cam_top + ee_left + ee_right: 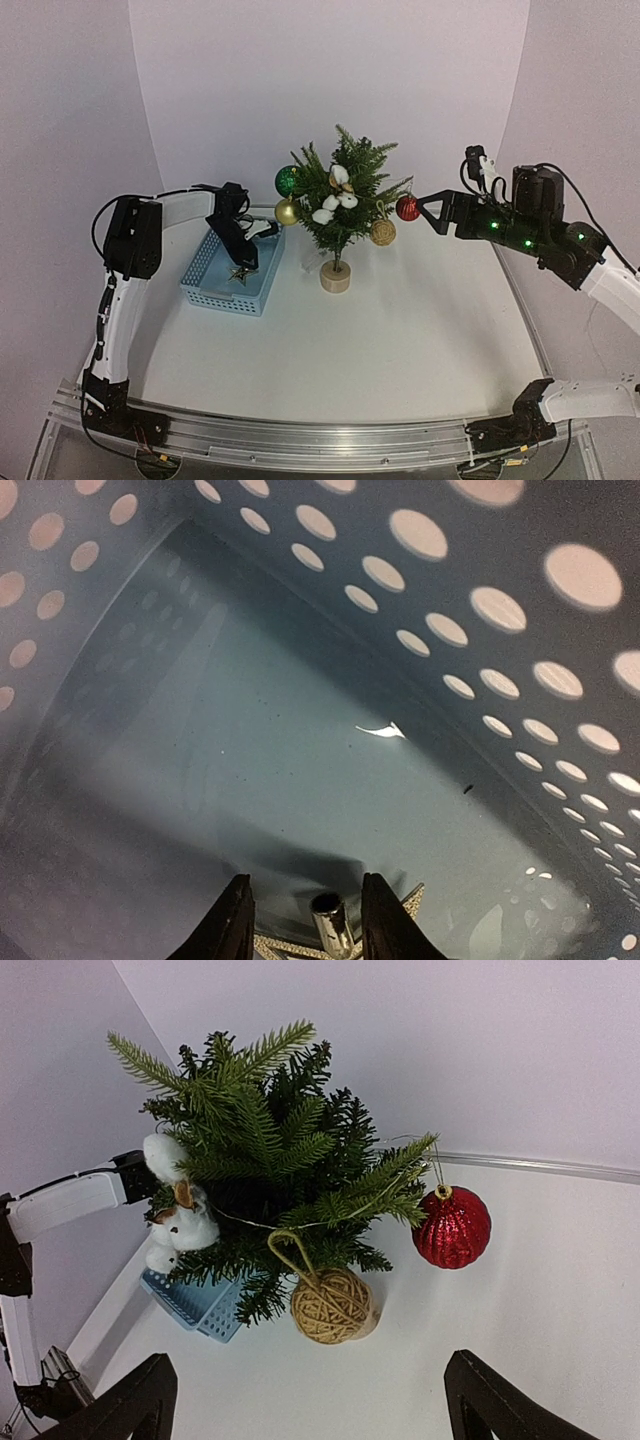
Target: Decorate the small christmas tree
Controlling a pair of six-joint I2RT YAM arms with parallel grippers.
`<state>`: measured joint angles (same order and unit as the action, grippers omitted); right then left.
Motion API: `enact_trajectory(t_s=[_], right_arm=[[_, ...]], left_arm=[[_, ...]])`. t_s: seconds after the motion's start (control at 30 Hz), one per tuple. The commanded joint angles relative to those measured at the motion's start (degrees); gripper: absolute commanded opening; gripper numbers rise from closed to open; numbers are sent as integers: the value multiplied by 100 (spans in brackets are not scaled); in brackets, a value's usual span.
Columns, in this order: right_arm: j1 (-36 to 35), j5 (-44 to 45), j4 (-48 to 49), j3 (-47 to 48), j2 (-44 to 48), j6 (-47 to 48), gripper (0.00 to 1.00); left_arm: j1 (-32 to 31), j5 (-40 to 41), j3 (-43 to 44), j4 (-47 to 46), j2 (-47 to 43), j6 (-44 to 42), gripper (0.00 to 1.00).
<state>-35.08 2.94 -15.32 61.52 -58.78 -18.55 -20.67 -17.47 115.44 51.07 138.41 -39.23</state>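
The small christmas tree (340,195) (270,1150) stands mid-table on its round wooden base (335,277). It carries a green ball (287,181), a gold ball (287,211), white fluffy figures (180,1225), a twine ball (332,1306) and a red glitter ball (452,1227). My left gripper (243,262) (305,880) reaches down into the blue perforated basket (215,290). Its jaws are partly closed on a gold glitter star (405,905) whose metal tube (332,920) sticks up between them. My right gripper (425,210) (310,1360) hovers open and empty, just right of the red ball.
The basket's perforated walls (450,630) close in around the left gripper. The pale backdrop curves up right behind the tree. A metal rail (320,440) runs along the table's near edge.
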Motion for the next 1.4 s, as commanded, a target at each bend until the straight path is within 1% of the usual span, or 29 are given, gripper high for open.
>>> enact_trajectory(t_s=[0.0, 0.2, 0.33, 0.43, 0.57, 0.77, 0.8, 1.0, 1.17, 1.37], right_arm=[[-23, -25, 30, 97, 52, -37, 92], [-26, 10, 31, 66, 86, -16, 92], [-34, 9, 30, 45, 71, -17, 92], [-26, 5, 29, 63, 52, 0, 92], [-30, 14, 29, 80, 96, 17, 92], [-26, 72, 29, 61, 182, 18, 92], [-26, 71, 29, 72, 177, 18, 92], [-26, -8, 29, 269, 62, 34, 92], [-31, -112, 21, 621, -123, 4, 92], [-31, -246, 20, 1164, -427, -65, 90]], left_arm=[[-53, 123, 194, 266, 65, -87, 35], [-47, 215, 341, 618, -41, 2, 35], [-51, 327, 231, 668, -115, -131, 35], [-82, 334, 158, 699, -52, -181, 33], [-114, 330, 145, 819, 27, -176, 25], [-113, 375, 113, 809, -2, -104, 2], [-113, 361, 142, 796, -21, -55, 0], [-63, 311, 480, 613, -273, 478, 0], [121, 111, 745, 171, -880, 1138, 0], [318, -97, 547, -391, -1837, 2011, 0]])
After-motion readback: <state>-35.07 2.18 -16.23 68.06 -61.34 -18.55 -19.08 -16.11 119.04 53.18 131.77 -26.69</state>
